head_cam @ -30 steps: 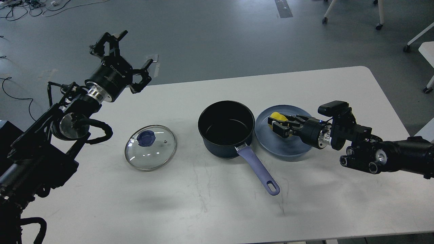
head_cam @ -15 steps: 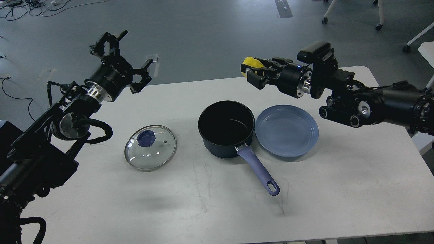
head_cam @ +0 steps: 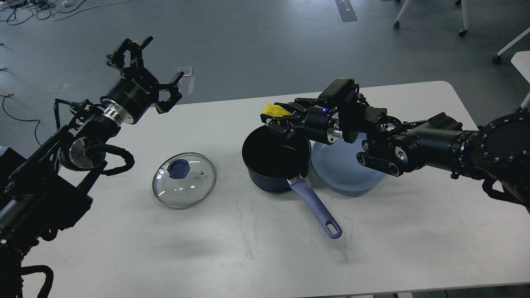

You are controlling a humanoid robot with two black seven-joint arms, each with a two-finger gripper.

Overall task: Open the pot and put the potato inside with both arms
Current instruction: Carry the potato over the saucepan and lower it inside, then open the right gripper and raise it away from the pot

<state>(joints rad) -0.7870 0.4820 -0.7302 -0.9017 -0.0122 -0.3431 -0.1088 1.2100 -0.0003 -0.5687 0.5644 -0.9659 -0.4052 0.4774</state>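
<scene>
The dark navy pot stands open in the middle of the table, its lavender handle pointing toward me and to the right. Its glass lid with the purple knob lies flat on the table to the left of it. My right gripper is shut on the yellow potato and holds it just above the pot's far rim. My left gripper is open and empty, raised high above the table's far left corner.
A flat light-blue plate lies just right of the pot, partly under my right arm. The white table has a rounded far right corner. Chair legs on castors stand on the grey floor at the far right.
My right gripper lifted the potato off the blue plate, rose high, then swung left and down to above the pot's far rim. The left arm has barely moved.
</scene>
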